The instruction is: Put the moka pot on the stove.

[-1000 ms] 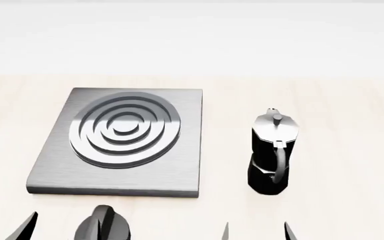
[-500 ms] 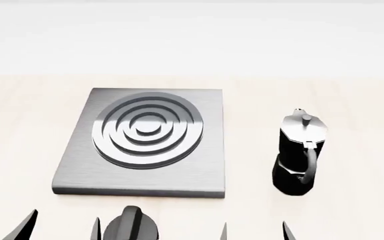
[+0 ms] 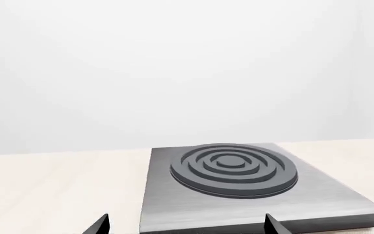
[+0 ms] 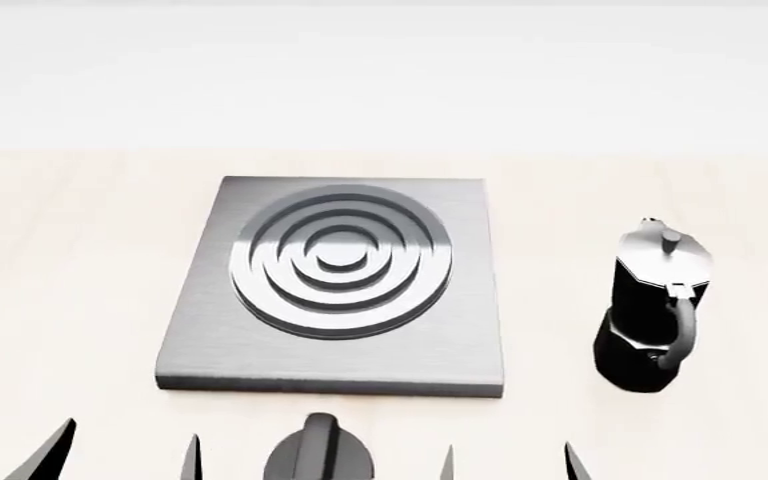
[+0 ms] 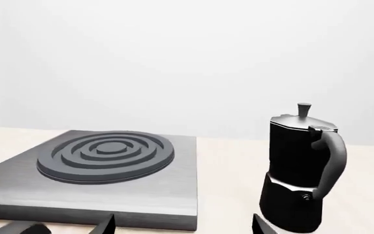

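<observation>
Two things have slid rightward across the head view within a second, so the base is shifting left: the stove (image 4: 337, 285), a grey ringed plate on the pale surface (image 4: 64, 250), and the glossy black moka pot (image 4: 651, 305), upright beside it, untouched; both grippers released

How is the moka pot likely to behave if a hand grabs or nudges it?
The moka pot looks rigid, so it probably won't deform. Its glossy faceted body may be slippery; the curved handle seems the safer hold. Standing tall on a narrow base with a pinched waist, it could tip rather than slide if pushed near the lid.
</observation>
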You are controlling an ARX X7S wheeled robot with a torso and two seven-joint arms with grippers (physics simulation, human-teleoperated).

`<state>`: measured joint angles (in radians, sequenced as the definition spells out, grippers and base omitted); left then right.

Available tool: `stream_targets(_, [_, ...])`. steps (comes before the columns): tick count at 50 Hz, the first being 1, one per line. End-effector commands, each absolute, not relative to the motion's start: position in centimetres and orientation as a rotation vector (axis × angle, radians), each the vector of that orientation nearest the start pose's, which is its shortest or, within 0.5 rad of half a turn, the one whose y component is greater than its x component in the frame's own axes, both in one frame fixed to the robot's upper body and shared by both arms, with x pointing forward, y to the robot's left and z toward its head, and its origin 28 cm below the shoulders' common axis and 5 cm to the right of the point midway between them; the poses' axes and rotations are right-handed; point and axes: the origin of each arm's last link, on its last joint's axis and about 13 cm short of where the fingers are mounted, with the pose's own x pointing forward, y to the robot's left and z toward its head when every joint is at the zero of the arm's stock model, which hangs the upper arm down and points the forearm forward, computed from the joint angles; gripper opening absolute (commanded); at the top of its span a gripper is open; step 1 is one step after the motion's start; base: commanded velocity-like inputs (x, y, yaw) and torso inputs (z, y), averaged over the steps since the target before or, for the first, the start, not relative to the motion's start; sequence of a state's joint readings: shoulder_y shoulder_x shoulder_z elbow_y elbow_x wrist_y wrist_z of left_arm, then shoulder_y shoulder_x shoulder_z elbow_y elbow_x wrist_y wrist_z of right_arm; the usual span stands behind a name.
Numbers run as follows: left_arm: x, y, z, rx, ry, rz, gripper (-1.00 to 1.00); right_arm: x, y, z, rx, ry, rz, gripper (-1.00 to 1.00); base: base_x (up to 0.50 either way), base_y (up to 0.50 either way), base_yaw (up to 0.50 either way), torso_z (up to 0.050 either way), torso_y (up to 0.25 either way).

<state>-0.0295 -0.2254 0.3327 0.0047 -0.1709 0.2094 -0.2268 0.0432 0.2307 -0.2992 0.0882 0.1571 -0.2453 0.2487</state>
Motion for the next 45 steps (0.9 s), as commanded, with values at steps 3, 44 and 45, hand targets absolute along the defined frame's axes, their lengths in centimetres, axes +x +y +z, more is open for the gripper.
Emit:
stream_targets(3, [21.05, 19.25, 2.37, 0.003, -0.173, -0.105, 1.00, 21.34, -9.67, 1.27, -0.039, -0.149, 0.032, 1.00, 0.00, 0.14, 0.00, 0.000, 0.000])
stream_targets(44, [20.99, 19.26, 2.38, 0.004, -0.172, -0.105, 1.00, 21.33, -9.67, 1.27, -0.039, -0.143, 0.040, 1.00, 0.00, 0.05, 0.00, 0.000, 0.000])
stream_targets(45, [20.99, 19.26, 2.38, 0.004, -0.171, -0.105, 1.00, 21.33, -9.68, 1.27, -0.043, -0.143, 0.039, 1.00, 0.00, 0.09, 0.00, 0.000, 0.000])
